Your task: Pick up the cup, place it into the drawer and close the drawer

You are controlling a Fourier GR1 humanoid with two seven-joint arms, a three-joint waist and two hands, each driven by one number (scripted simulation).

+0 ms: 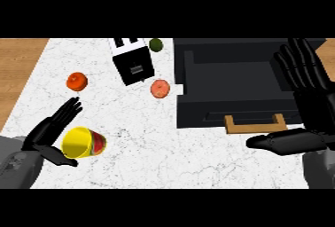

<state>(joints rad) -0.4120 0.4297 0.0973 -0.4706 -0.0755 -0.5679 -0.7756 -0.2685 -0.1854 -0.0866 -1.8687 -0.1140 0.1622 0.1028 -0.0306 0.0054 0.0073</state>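
A yellow cup (82,142) with a red patterned side stands upright on the white marble counter at the lower left, its yellow inside facing the view. My left hand (49,133) is open right beside it on its left, fingers straight and thumb below the cup. The dark drawer (196,88) stands pulled open at the upper right, with a tan handle (255,124) on its front. My right hand (307,102) is open over the drawer's right side, fingers pointing up and thumb reaching left beneath the handle.
A black and white toaster-like box (133,62) stands at the top centre. An orange fruit (77,81), a peach-coloured fruit (160,88) and a green fruit (156,44) lie around it. A wooden floor (16,75) shows past the counter's left edge.
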